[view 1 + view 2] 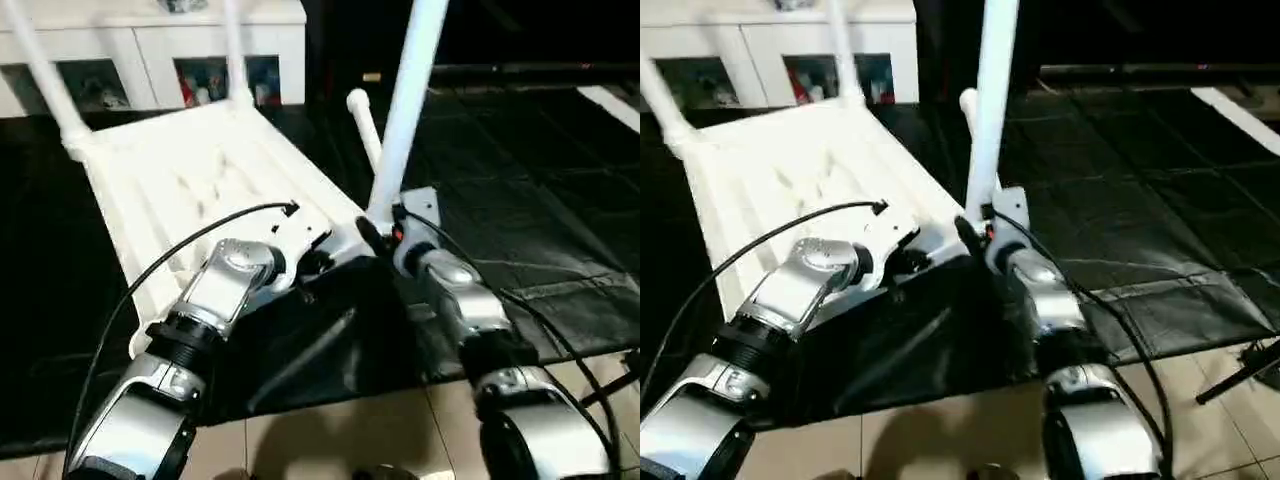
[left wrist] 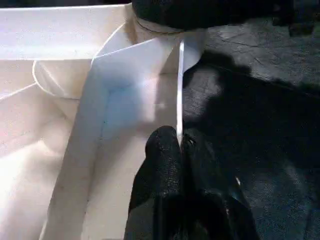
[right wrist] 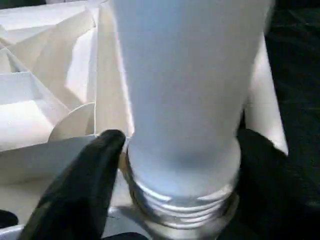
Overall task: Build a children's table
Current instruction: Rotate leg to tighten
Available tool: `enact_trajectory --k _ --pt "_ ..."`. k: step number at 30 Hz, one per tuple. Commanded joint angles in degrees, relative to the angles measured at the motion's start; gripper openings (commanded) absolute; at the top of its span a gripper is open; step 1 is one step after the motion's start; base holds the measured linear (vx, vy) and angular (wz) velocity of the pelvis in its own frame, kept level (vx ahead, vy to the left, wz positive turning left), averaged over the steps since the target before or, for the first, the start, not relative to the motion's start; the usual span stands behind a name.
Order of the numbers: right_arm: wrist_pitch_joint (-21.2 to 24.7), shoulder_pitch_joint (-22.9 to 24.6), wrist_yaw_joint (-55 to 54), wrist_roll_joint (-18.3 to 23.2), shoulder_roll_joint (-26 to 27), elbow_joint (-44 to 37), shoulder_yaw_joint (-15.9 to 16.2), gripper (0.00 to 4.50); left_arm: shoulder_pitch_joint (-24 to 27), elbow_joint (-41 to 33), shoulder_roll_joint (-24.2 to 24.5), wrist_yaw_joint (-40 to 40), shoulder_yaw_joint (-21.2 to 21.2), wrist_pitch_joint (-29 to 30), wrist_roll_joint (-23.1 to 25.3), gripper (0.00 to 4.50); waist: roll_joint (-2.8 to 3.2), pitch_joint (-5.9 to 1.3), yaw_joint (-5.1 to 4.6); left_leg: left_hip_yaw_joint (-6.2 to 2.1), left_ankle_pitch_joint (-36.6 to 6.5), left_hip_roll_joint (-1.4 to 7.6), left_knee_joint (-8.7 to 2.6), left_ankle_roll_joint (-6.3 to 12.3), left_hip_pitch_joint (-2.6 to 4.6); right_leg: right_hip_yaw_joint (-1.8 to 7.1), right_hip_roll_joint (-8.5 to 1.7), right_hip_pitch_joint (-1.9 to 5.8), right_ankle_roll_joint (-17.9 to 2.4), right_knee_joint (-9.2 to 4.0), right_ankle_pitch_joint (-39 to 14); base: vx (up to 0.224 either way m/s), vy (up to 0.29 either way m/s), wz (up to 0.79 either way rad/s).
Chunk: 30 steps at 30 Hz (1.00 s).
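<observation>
Left gripper (image 2: 181,145) pinched on top (image 1: 190,190) rim; right gripper (image 3: 180,165) spread, apparently cradling leg (image 3: 187,85) base at near corner. Stiff, light, slick plastic.

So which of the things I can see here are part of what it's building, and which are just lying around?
Part of the job:
- upside-down white table top
- leg at the near corner socket, right gripper around its threaded base
- two legs at the far corners
- loose leg on the table cover
- left gripper at the top's rim

Lying about:
- white cabinet
- black table cover
</observation>
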Motion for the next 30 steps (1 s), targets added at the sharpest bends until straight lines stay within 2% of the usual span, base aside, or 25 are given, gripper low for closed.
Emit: enact_trajectory --k 1,3,5,6,8,10,11,12,13,15,17,18,19,22,25,30 --pt "0.62 0.91 2.05 -0.20 1.82 2.21 2.18 3.87 -2.18 -4.49 -0.81 1.06 1.51 -2.68 -0.76 0.00 0.80 -5.08 0.61 -0.48 -2.29 1.62 -2.98 6.96 0.02 2.76 -4.45 4.72 -16.28 -3.19 4.08 0.000 0.000 0.00" --pt "-0.13 1.83 3.27 -0.13 0.63 0.81 2.26 3.87 -1.93 -4.33 -0.07 0.18 1.41 -3.18 -0.79 0.00 0.72 -4.98 0.59 -0.44 -4.18 1.67 -3.08 6.17 0.15 2.78 -4.48 4.73 -15.81 -3.53 0.94 0.000 0.000 0.00" --pt "-0.53 3.58 5.59 0.39 -1.11 -2.16 2.15 4.12 -1.43 -3.98 1.03 -1.50 1.13 -4.51 -1.00 0.00 0.67 -4.90 0.66 -0.39 -4.99 1.65 -3.11 5.61 0.19 2.90 -4.40 4.75 -15.18 -3.69 -0.41 0.000 0.000 0.00" --pt "-0.53 3.58 5.59 0.39 -1.11 -2.16 2.15 4.24 -1.43 -3.98 1.03 -1.50 1.13 -4.51 -1.00 0.00 0.68 -4.90 0.83 -0.44 -4.86 1.68 -3.14 5.61 0.21 2.90 -4.42 4.80 -15.02 -3.71 -0.26 0.000 0.000 0.00" --pt "-1.64 6.96 10.08 1.48 -4.38 -7.59 1.42 4.34 -0.29 -3.06 3.20 -4.44 0.55 -6.67 -1.37 0.00 0.93 -4.89 1.00 -0.53 -4.05 1.64 -3.13 5.97 0.04 2.92 -4.36 4.91 -14.78 -3.55 1.29 0.000 0.000 0.00" --pt "-2.00 8.16 12.35 2.12 -5.51 -9.49 1.22 4.42 0.00 -2.54 3.91 -5.23 0.49 -7.06 -1.49 0.00 0.67 -5.15 1.04 -0.50 -3.55 1.72 -2.99 6.50 0.09 2.94 -4.34 5.01 -14.77 -3.28 3.32 0.000 0.000 0.00" --pt "-2.12 9.97 15.66 2.88 -7.14 -12.59 1.58 4.42 0.05 -1.41 4.78 -5.52 0.35 -8.63 -1.10 0.00 1.04 -5.09 0.96 -0.57 -3.27 1.70 -3.05 6.64 0.02 2.87 -4.35 4.91 -15.24 -3.24 3.59 0.000 0.000 0.00" --pt "-2.12 9.97 15.66 2.88 -7.14 -12.59 1.58 4.42 0.05 -1.41 4.78 -5.52 0.35 -8.63 -1.10 0.00 0.79 -4.96 0.99 -0.42 -4.51 1.69 -2.99 6.84 0.16 2.91 -4.31 4.85 -15.03 -3.57 2.47 0.000 0.000 0.00" --pt "-1.31 12.62 21.00 4.67 -9.98 -17.19 2.01 4.42 -0.01 0.33 6.16 -6.67 0.21 -10.66 -0.77 0.00 1.10 -4.90 0.96 -0.52 -4.78 1.69 -3.07 6.62 0.07 2.89 -4.35 4.87 -15.12 -3.51 1.79 0.000 0.000 0.00" --pt "-0.94 13.43 22.71 5.34 -10.91 -18.60 2.06 4.42 -0.04 0.86 6.67 -7.08 0.09 -11.50 -0.60 0.00 0.90 -4.72 1.14 -0.51 -6.52 1.65 -3.20 6.47 0.17 2.84 -4.24 4.90 -14.07 -4.05 -1.34 0.000 0.000 0.00" --pt "0.84 16.28 30.34 8.30 -15.22 -24.27 2.11 4.42 0.45 1.39 8.93 -11.16 -0.06 -14.11 -1.29 0.00 0.83 -4.63 1.26 -0.50 -7.33 1.72 -3.24 5.78 0.28 2.87 -4.29 4.86 -13.52 -4.26 -3.70 0.000 0.000 0.00" --pt "1.50 17.15 32.76 9.28 -16.53 -26.11 2.10 4.42 0.67 1.50 9.67 -12.66 -0.12 -14.86 -1.53 0.00 0.73 -4.54 1.27 -0.48 -7.47 1.56 -3.23 6.08 0.23 2.92 -4.14 4.96 -13.23 -4.48 -4.15 0.000 0.000 0.00" --pt "2.26 17.90 35.04 10.04 -17.92 -27.68 2.26 4.42 0.96 1.61 10.53 -14.15 -0.38 -16.56 -1.57 0.00 0.75 -4.60 1.51 -0.61 -6.87 1.84 -3.32 6.23 0.12 2.98 -4.29 4.88 -13.04 -4.20 -3.48 0.000 0.000 0.00" --pt "4.19 19.43 40.84 11.10 -21.80 -30.73 3.44 4.42 1.81 1.69 12.75 -18.83 -1.15 -20.15 -2.24 0.00 0.84 -4.58 1.63 -0.57 -7.50 1.77 -3.30 6.12 0.29 2.86 -4.22 4.68 -13.27 -4.41 -4.47 0.000 0.000 0.00" --pt "4.25 19.78 44.88 10.27 -25.27 -31.44 4.92 4.42 2.53 1.72 14.96 -23.60 -2.23 -23.14 -2.82 0.00 0.76 -4.54 1.92 -0.56 -7.81 1.89 -3.33 5.43 0.38 2.88 -4.34 4.56 -13.16 -4.38 -5.89 0.000 0.000 0.00" --pt "4.42 18.84 50.21 9.26 -28.91 -31.72 7.10 4.42 3.15 1.38 17.25 -31.41 -2.93 -26.72 -4.62 0.00 0.75 -4.55 2.90 -0.36 -7.10 2.11 -3.29 5.49 0.60 2.96 -4.31 4.28 -13.40 -4.20 -5.14 0.000 0.000 0.00"
